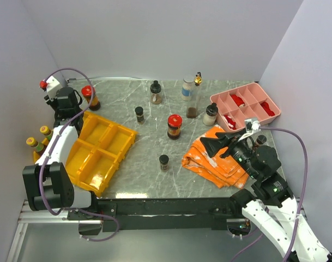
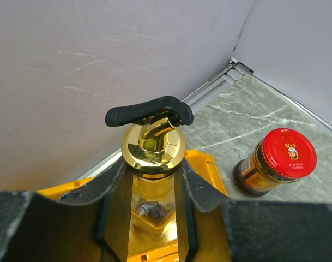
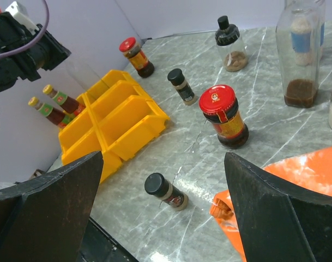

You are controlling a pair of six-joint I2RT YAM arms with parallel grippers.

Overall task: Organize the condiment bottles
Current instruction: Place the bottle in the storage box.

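My left gripper (image 2: 154, 191) is shut on the glass neck of a gold-spout bottle (image 2: 153, 143) with a black lever, held over the back corner of the yellow bins (image 2: 209, 164). Beside it stands a red-lid jar (image 2: 275, 161). In the top view the left gripper (image 1: 65, 111) hides that bottle. My right gripper (image 1: 210, 146) is open above the orange packets, empty. Between its fingers in the wrist view stands a small black-cap bottle (image 3: 164, 191). Several condiment bottles stand on the table: a red-lid jar (image 1: 174, 126), a black-top shaker (image 1: 156, 93) and a tall gold-spout bottle (image 1: 194, 98).
The yellow bins (image 1: 100, 150) sit at the left, with two yellow-cap bottles (image 1: 39, 137) in the leftmost one. A pink divided tray (image 1: 245, 106) holding red items is at the back right. Orange packets (image 1: 215, 161) lie under the right gripper. Walls close in on three sides.
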